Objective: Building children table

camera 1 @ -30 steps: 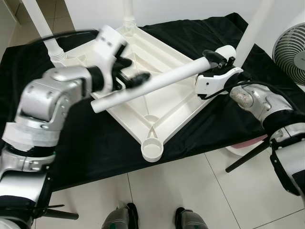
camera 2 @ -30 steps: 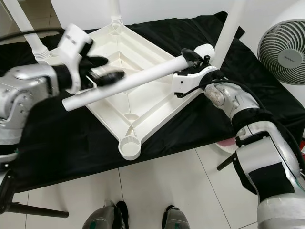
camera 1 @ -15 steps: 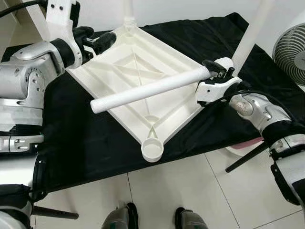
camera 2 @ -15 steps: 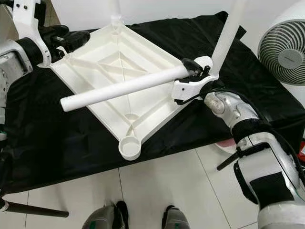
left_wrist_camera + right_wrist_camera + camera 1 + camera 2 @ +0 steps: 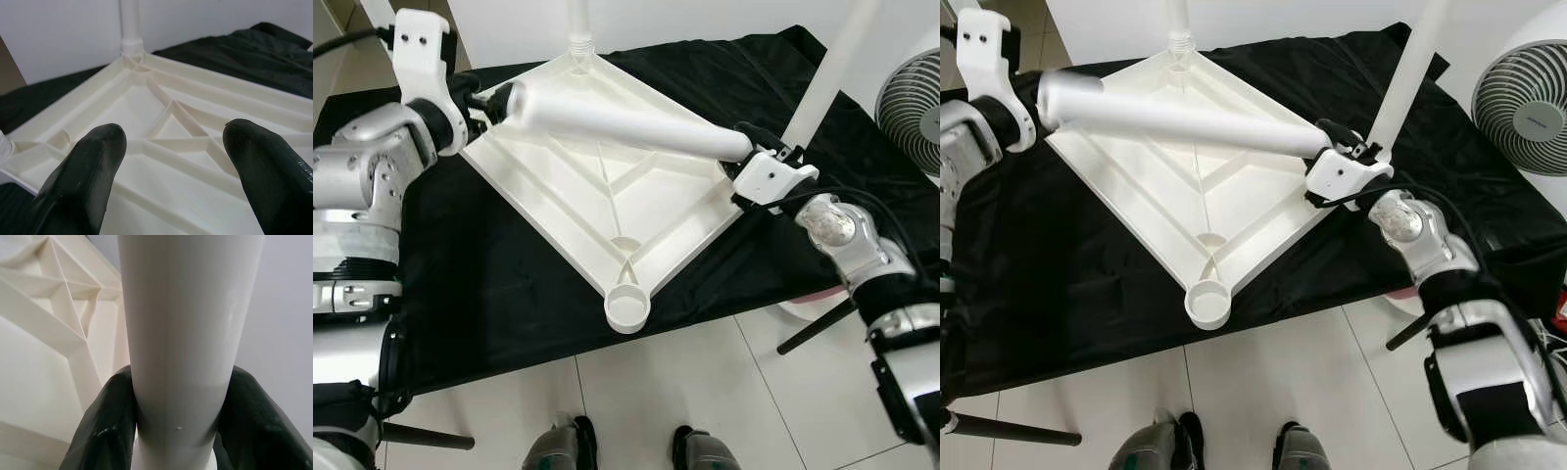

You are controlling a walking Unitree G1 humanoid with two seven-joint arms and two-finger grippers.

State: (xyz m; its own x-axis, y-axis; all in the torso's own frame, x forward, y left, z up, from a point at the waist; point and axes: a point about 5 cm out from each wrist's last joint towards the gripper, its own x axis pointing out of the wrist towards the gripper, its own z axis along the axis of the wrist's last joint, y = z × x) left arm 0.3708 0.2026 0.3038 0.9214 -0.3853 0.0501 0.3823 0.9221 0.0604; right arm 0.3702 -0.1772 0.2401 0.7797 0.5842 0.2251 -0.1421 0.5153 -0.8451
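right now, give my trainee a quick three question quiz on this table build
1. True or false: the right gripper is shut on the loose white leg.
2. Which corner socket of the upturned tabletop is empty? A) the near one B) the far one, where a leg already stands
3. Fill in: the left gripper is ____, its fingers spread above the tabletop's ribs with nothing between them.

Key: 1 true; 2 A; 3 open
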